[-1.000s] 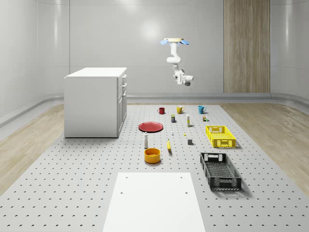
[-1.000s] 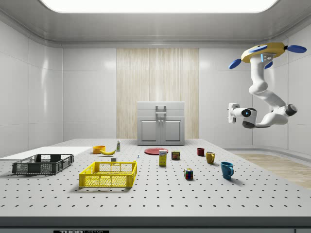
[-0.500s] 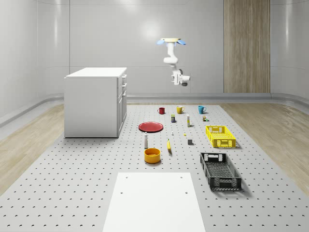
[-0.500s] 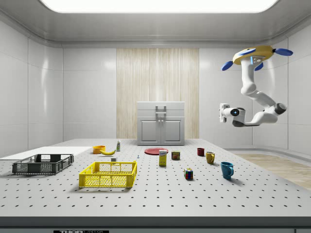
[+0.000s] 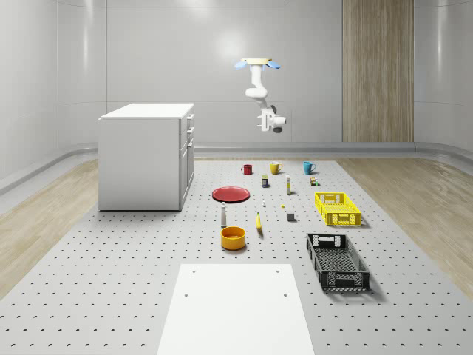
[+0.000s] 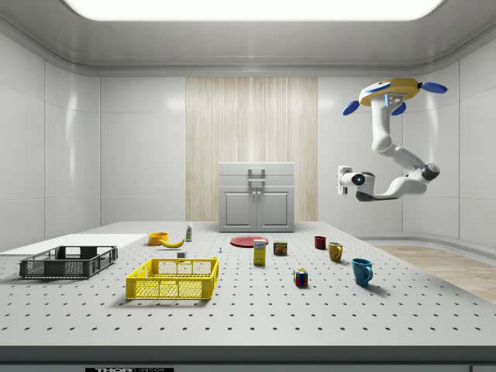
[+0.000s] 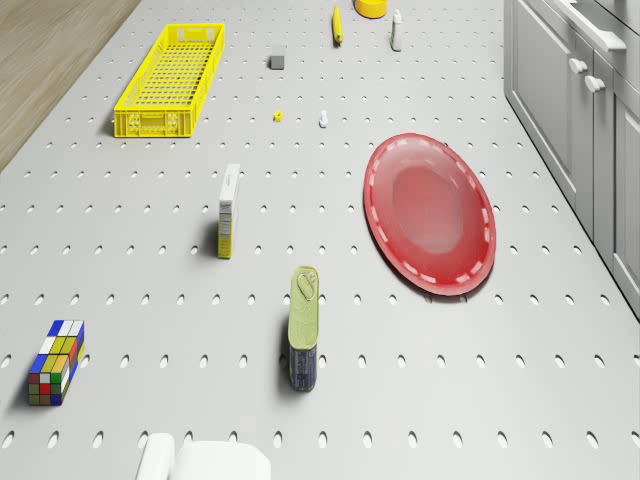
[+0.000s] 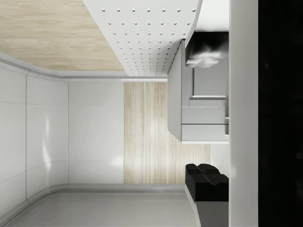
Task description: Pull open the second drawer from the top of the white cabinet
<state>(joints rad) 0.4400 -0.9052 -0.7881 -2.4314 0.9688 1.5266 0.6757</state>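
The white cabinet (image 5: 146, 157) stands at the whole-scene view's left, its front (image 6: 256, 197) facing across the table. Its second drawer from the top (image 6: 256, 183) is closed, with a small handle. The drone (image 5: 257, 63) hovers high over the table's far end, above the mugs and well apart from the cabinet. In the side view the drone (image 6: 391, 87) is at the upper right. The arm hangs below it, and the gripper (image 5: 261, 123) points toward the cabinet front. My gripper (image 6: 341, 180) is level with the drawers. In the wrist view the gripper (image 8: 188, 113) is open, dark fingertips (image 8: 207, 182) wide apart, the cabinet (image 8: 203, 124) far ahead.
On the table lie a red plate (image 5: 230, 194), three mugs (image 5: 275, 168), a yellow crate (image 5: 337, 208), a black crate (image 5: 337, 261), an orange bowl (image 5: 233, 237), a banana and small boxes. The drone view shows the plate (image 7: 430, 212), a can (image 7: 304, 326) and a colour cube (image 7: 55, 361) below.
The drone has shifted toward the cabinet, leftward in both fixed views. The arm still holds the gripper facing the cabinet front. The drawers stay closed.
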